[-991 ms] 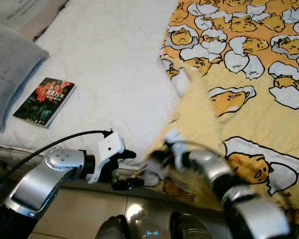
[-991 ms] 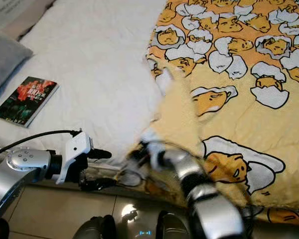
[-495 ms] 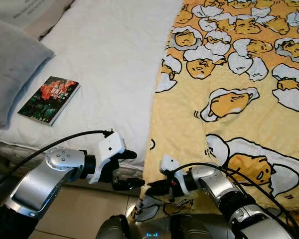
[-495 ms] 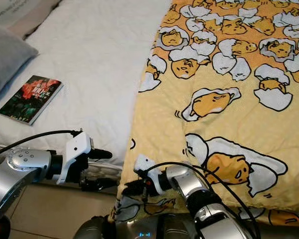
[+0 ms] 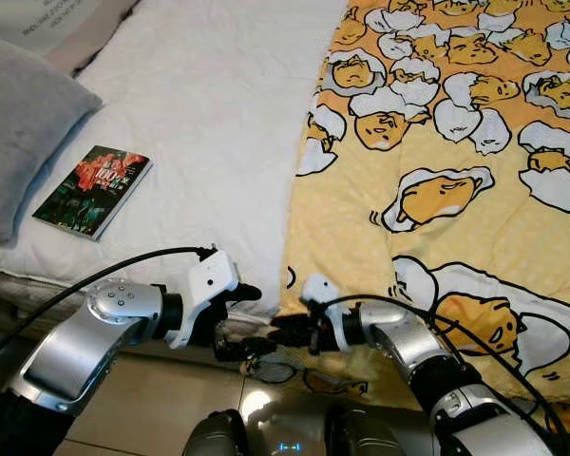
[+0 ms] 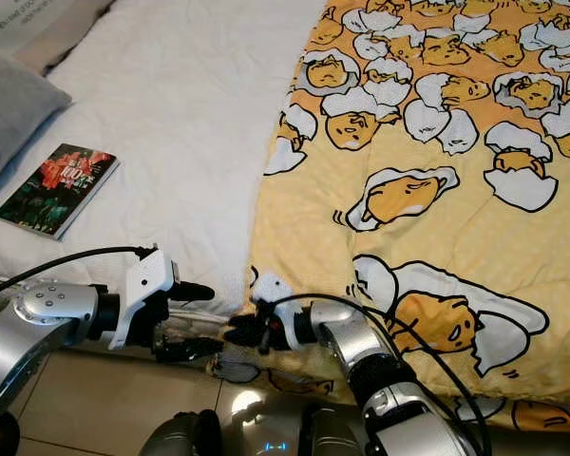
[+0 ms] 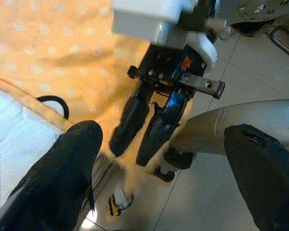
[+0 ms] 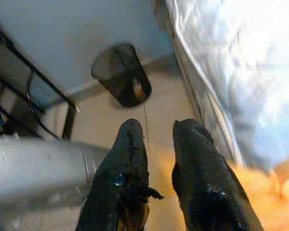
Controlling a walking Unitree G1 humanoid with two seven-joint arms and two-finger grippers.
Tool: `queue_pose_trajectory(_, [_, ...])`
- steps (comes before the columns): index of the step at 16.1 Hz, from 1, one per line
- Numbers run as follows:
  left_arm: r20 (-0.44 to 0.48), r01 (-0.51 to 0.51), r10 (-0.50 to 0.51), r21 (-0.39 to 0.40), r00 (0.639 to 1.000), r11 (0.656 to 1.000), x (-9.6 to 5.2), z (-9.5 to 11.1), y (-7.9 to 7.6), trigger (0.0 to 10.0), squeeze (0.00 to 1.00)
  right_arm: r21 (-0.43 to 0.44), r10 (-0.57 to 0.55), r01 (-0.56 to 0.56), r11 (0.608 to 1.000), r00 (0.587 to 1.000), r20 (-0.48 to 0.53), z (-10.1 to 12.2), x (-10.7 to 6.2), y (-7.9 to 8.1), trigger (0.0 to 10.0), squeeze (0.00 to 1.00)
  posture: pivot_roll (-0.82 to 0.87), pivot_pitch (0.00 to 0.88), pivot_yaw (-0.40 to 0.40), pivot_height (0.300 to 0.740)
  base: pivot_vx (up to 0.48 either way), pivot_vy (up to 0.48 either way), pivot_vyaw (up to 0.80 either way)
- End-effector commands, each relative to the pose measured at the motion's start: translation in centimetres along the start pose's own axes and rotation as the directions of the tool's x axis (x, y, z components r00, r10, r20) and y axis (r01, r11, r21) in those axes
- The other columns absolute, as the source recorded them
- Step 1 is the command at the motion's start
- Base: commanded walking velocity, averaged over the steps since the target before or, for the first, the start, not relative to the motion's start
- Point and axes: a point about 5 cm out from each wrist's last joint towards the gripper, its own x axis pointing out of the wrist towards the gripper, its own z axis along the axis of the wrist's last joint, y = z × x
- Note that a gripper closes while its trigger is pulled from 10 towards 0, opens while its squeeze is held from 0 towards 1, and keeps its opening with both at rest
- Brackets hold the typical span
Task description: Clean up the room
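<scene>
From the head views, a yellow cartoon-print blanket [image 5: 456, 190] covers the right side of the white bed [image 5: 218, 114], a book [image 5: 92, 190] lies far left by a grey pillow [image 5: 19, 133], and the right gripper [image 5: 283, 332] is at the blanket's near edge, holding nothing. The left wrist view shows the left gripper [image 7: 159, 178] spread wide, holding nothing. In the right wrist view, the right gripper's fingers [image 8: 130, 168] are slightly apart with nothing between them, with a black wastebasket [image 8: 120, 74] on the floor beyond.

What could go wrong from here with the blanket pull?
1. The right tool grips nothing at the yellow blanket's hanging edge; a new grip may slip out.
2. The left tool hangs open close beside it; the two could collide.
3. Dragging the blanket sideways could sweep toward the book.
</scene>
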Motion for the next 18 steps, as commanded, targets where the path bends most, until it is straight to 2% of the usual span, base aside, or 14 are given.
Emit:
queue_pose_trajectory(1, [0.001,-0.003,0.003,0.003,1.0,1.0,0.0,0.1,0.1,10.0,0.0,0.023,0.016,-0.017,1.0,0.999,0.039,0.2,0.0,0.3,10.0,1.0,0.04,0.162,0.036,0.74,0.0,0.0,0.0])
queue_pose_trajectory(4, [0.007,0.008,-0.008,0.003,1.0,1.0,0.1,0.2,0.1,10.0,0.0,0.002,0.082,-0.082,0.997,0.996,0.037,0.7,-0.2,1.1,10.0,1.0,0.04,0.16,0.036,0.74,0.0,0.0,0.0])
queue_pose_trajectory(5, [0.008,0.008,-0.008,0.003,1.0,1.0,0.1,0.2,0.1,10.0,0.0,-0.01,0.065,-0.064,0.998,0.997,0.031,0.7,-0.1,1.0,10.0,1.0,0.04,0.16,0.036,0.74,0.0,0.0,0.0])
queue_pose_trajectory(7, [0.017,-0.006,0.006,0.004,1.0,1.0,0.2,0.2,0.2,10.0,0.0,-0.023,-0.086,0.086,0.996,0.996,0.01,0.5,-0.6,-0.1,10.0,1.0,0.03,0.152,0.032,0.74,0.0,0.0,0.0])
queue_pose_trajectory(8, [0.033,-0.024,0.024,0.005,0.999,1.0,0.3,0.2,0.2,10.0,0.0,-0.03,-0.184,0.184,0.982,0.983,0.016,0.5,-1.2,-0.8,10.0,1.0,0.02,0.141,0.026,0.74,0.0,0.0,0.0])
queue_pose_trajectory(9, [0.083,-0.097,0.096,0.004,0.992,0.995,0.7,0.5,0.7,10.0,0.0,-0.007,-0.323,0.324,0.946,0.945,0.055,0.6,-2.3,-1.7,10.0,1.0,0.02,0.124,0.018,0.74,0.0,0.0,0.0])
queue_pose_trajectory(10, [0.167,-0.24,0.238,-0.014,0.957,0.971,1.2,0.9,1.6,10.0,0.0,0.036,-0.446,0.445,0.895,0.89,0.096,0.6,-3.5,-2.3,10.0,0.1,0.01,0.107,0.011,0.74,0.0,0.0,0.0])
queue_pose_trajectory(11, [0.212,-0.408,0.415,-0.08,0.885,0.91,1.6,0.9,2.5,10.0,0.0,0.079,-0.566,0.561,0.824,0.814,0.126,0.7,-4.8,-2.6,10.0,0.0,0.0,0.09,0.011,0.74,0.0,0.0,0.0])
queue_pose_trajectory(12, [0.232,-0.504,0.525,-0.146,0.819,0.851,1.8,0.8,3.0,10.0,0.0,0.111,-0.638,0.628,0.77,0.753,0.161,0.8,-5.9,-2.6,10.0,0.0,-0.02,0.081,0.015,0.74,0.0,0.0,0.0])
queue_pose_trajectory(13, [0.271,-0.615,0.646,-0.199,0.714,0.763,1.6,0.9,3.5,10.0,0.0,0.134,-0.713,0.702,0.7,0.674,0.194,0.9,-7.2,-2.5,10.0,0.0,-0.03,0.07,0.017,0.74,0.0,0.0,0.0])
queue_pose_trajectory(15, [0.271,-0.703,0.772,-0.318,0.575,0.636,1.6,0.6,3.5,10.0,0.0,0.248,-0.85,0.816,0.522,0.475,0.228,0.9,-9.7,-2.3,10.0,0.0,-0.06,0.047,0.024,0.74,0.0,0.0,-0.22])
queue_pose_trajectory(17, [0.271,-0.723,0.805,-0.354,0.528,0.594,1.8,0.6,3.2,10.0,0.0,0.268,-0.877,0.839,0.474,0.421,0.232,0.9,-10.5,-1.8,10.0,0.0,-0.07,0.036,0.029,0.74,0.0,0.0,-0.61])
queue_pose_trajectory(18, [0.272,-0.748,0.835,-0.373,0.478,0.549,2.1,0.7,2.8,10.0,0.0,0.263,-0.88,0.844,0.467,0.414,0.234,1.0,-10.7,-0.8,10.0,0.0,-0.08,0.025,0.029,0.74,0.0,0.0,-0.79])
